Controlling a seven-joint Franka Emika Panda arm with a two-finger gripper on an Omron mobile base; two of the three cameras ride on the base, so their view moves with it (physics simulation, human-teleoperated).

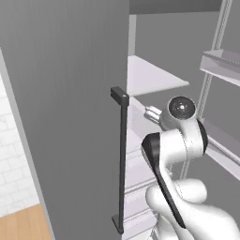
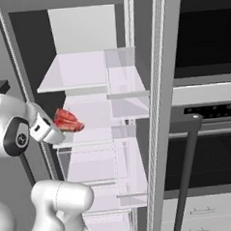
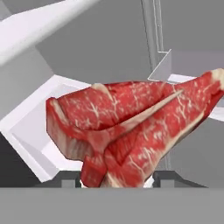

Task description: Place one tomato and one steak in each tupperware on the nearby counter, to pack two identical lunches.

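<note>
The steak (image 2: 68, 121) is a red, white-marbled slab held in the air in front of the open fridge's middle shelf (image 2: 97, 135). My gripper (image 2: 57, 129) is shut on its near end. In the hand view the steak (image 3: 131, 127) spreads across the centre, and its lower end sits between the two dark fingertips (image 3: 70, 178) of my gripper (image 3: 116, 177). From the left base view, the hand (image 1: 153, 114) points into the fridge past the wrist. The tomato, the tupperware and the counter are out of view.
The open fridge door (image 1: 70, 93) with its dark vertical handle (image 1: 123, 159) stands close on the left of the arm. Glass shelves (image 2: 76, 74) and door bins (image 2: 127, 75) lie ahead. A dark oven (image 2: 210, 121) with a bar handle (image 2: 186, 127) is to the right.
</note>
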